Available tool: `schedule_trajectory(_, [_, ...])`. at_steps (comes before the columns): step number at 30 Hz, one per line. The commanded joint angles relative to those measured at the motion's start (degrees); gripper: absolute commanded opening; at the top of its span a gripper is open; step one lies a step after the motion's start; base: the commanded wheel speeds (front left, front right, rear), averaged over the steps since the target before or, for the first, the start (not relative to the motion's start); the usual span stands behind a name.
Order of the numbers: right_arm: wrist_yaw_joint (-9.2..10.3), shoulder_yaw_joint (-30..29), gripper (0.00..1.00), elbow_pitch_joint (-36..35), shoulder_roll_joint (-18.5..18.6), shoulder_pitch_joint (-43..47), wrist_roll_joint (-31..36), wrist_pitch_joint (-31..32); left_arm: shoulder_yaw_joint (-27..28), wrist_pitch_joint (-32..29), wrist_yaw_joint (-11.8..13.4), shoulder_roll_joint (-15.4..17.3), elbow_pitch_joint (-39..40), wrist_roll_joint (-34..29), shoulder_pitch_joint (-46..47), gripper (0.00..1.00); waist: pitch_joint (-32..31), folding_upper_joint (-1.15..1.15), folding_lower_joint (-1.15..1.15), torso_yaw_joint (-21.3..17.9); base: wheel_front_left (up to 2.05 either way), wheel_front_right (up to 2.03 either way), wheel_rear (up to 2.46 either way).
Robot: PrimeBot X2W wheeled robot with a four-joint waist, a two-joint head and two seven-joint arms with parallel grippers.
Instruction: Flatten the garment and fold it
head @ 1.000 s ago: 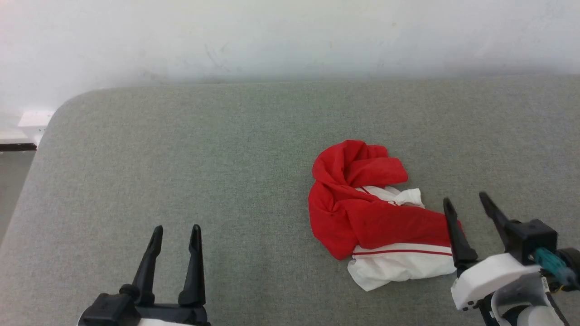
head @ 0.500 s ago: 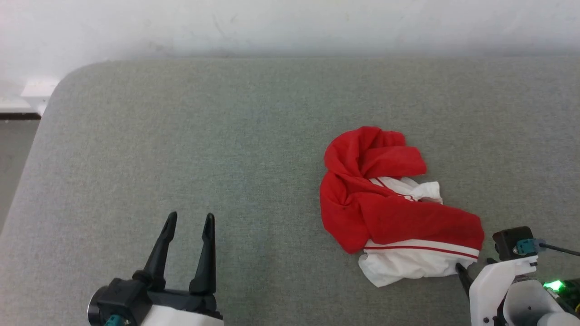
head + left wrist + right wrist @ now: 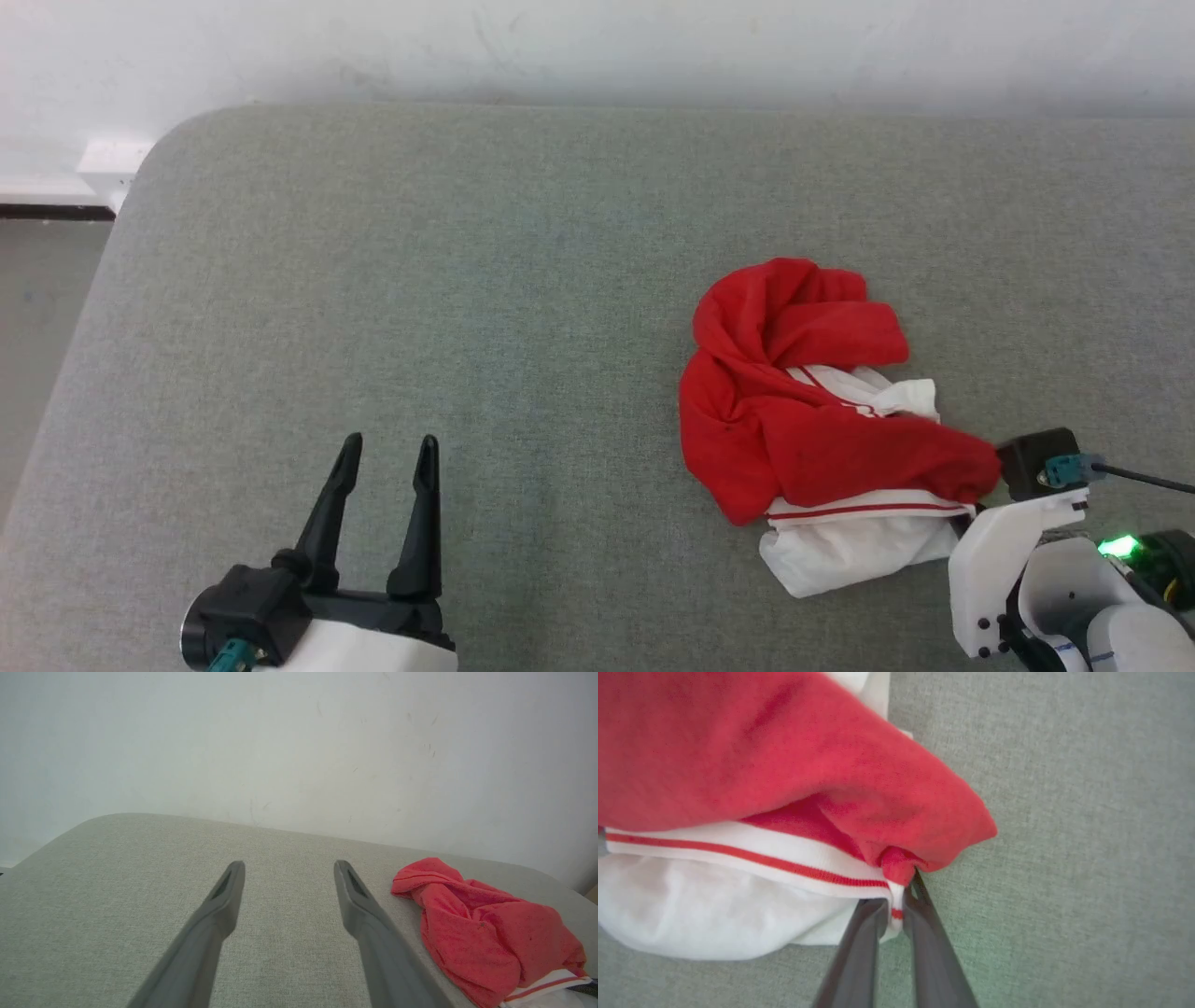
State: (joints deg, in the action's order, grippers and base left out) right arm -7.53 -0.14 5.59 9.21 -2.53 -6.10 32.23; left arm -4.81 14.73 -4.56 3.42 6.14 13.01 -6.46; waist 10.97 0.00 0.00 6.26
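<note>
The garment lies crumpled on the grey cushioned surface, right of centre: red cloth on top, white sleeve cloth with striped trim at its near edge. In the right wrist view my right gripper is shut on the garment, pinching the striped trim at its near right corner. In the head view that gripper's fingers are hidden under its white wrist housing. My left gripper stands open over bare surface at the lower left, well apart from the garment; the left wrist view shows its fingers spread.
A pale wall runs along the far edge of the surface. The surface's rounded left corner drops to a floor strip. Wide bare surface lies left of and beyond the garment.
My right gripper dropped from beside the garment to its near right corner and closed on the striped trim. The head camera shifted, moving the whole picture. The left gripper stayed open.
</note>
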Motion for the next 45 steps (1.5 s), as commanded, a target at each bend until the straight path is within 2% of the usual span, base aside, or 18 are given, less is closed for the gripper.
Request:
schedule_trajectory(1, [0.04, 0.53, 0.00, -0.66, 0.29, -0.71, -0.11, -0.37, 0.53, 0.27, -0.39, -0.32, -0.25, 0.01, 0.83, 1.00, -0.74, 0.00, 0.00, -0.56, 0.00, 0.00, 0.00])
schedule_trajectory(6, [0.04, 1.19, 0.00, -8.17, 4.03, -4.68, -0.97, -0.38, 1.20, 0.27, -0.28, -0.45, -0.11, 0.24, 0.44, 1.00, -1.77, 0.00, 0.00, -2.27, 0.00, 0.00, 0.00])
schedule_trajectory(12, [0.04, -2.43, 0.00, -14.21, 11.29, -10.30, 0.62, 0.87, 0.92, 0.27, -0.23, -0.51, 0.12, 0.57, 0.71, 1.00, -1.15, 0.00, 0.00, -3.70, 0.00, 0.00, 0.00])
schedule_trajectory(15, [0.04, -5.34, 0.00, -12.21, 13.90, -9.99, 1.07, 2.87, 0.55, 0.27, -0.30, -0.53, 0.10, 0.82, 1.20, 1.00, -0.37, 0.00, 0.00, -3.62, 0.00, 0.00, 0.00])
schedule_trajectory(19, [0.04, -8.17, 0.00, -6.17, 16.84, -5.59, 1.59, 5.73, -0.09, 0.27, -0.53, -0.53, -0.28, 0.79, 1.89, 1.00, 0.78, 0.00, 0.00, -2.50, 0.00, 0.00, 0.00])
schedule_trajectory(22, [0.04, -10.45, 0.00, -1.28, 16.83, -2.23, 2.29, 5.01, -0.11, 0.27, -0.77, -0.53, -0.73, 0.33, 2.16, 1.00, 1.65, 0.00, 0.00, -1.64, 0.00, 0.00, 0.00])
schedule_trajectory(25, [0.04, -12.06, 0.00, 3.23, 15.25, -0.50, 3.41, 2.17, -0.09, 0.27, -1.16, -0.53, -1.21, 0.02, 2.63, 1.00, 2.00, 0.00, 0.00, -0.89, 0.00, 0.00, 0.00])
schedule_trajectory(26, [0.04, -12.46, 0.21, 4.43, 14.63, -0.46, 3.96, 0.90, 0.02, 0.27, -1.26, -0.53, -1.33, -0.03, 2.77, 1.00, 1.99, 0.00, 0.00, -0.79, 0.00, 0.00, 0.00])
schedule_trajectory(28, [0.04, -13.43, 1.00, 6.26, 13.10, -1.26, 4.79, -1.44, 0.36, 0.27, -1.38, -0.54, -1.56, -0.16, 2.90, 1.00, 1.73, 0.00, 0.00, -0.80, 0.00, 0.00, 0.00])
schedule_trajectory(31, [0.04, -12.98, 1.00, 6.33, 11.65, -3.84, 3.92, -3.08, 0.79, 0.27, -1.46, -0.54, -1.90, -0.36, 2.59, 1.00, 0.80, 0.00, 0.00, -1.23, 0.00, 0.00, 0.00])
schedule_trajectory(34, [0.04, -12.11, 1.00, 2.43, 11.15, -6.91, 0.83, -2.07, 0.51, 0.27, -1.42, -0.54, -2.34, -0.22, 2.06, 1.00, -0.48, 0.00, 0.00, -1.45, 0.00, 0.00, 0.00])
schedule_trajectory(38, [0.04, -8.77, 1.00, -7.38, 12.15, -9.80, -4.62, 4.32, -0.45, 0.27, -0.99, -0.54, -2.50, 0.17, 1.40, 1.00, -1.97, 0.00, 0.00, -1.23, 0.00, 0.00, 0.00])
schedule_trajectory(39, [0.04, -8.77, 1.00, -7.38, 12.15, -9.80, -4.62, 4.32, -0.45, 0.27, -0.99, -0.54, -2.50, 0.17, 1.40, 1.00, -1.97, 0.00, 0.00, -1.23, 0.00, 0.00, 0.00])
schedule_trajectory(45, [0.04, -1.08, 1.00, -18.81, 14.10, -10.64, -11.04, 15.47, -1.56, 0.27, -0.69, -0.54, -2.60, 0.51, 1.18, 1.00, -2.19, 0.00, 0.00, 0.08, 0.00, 0.00, 0.00])
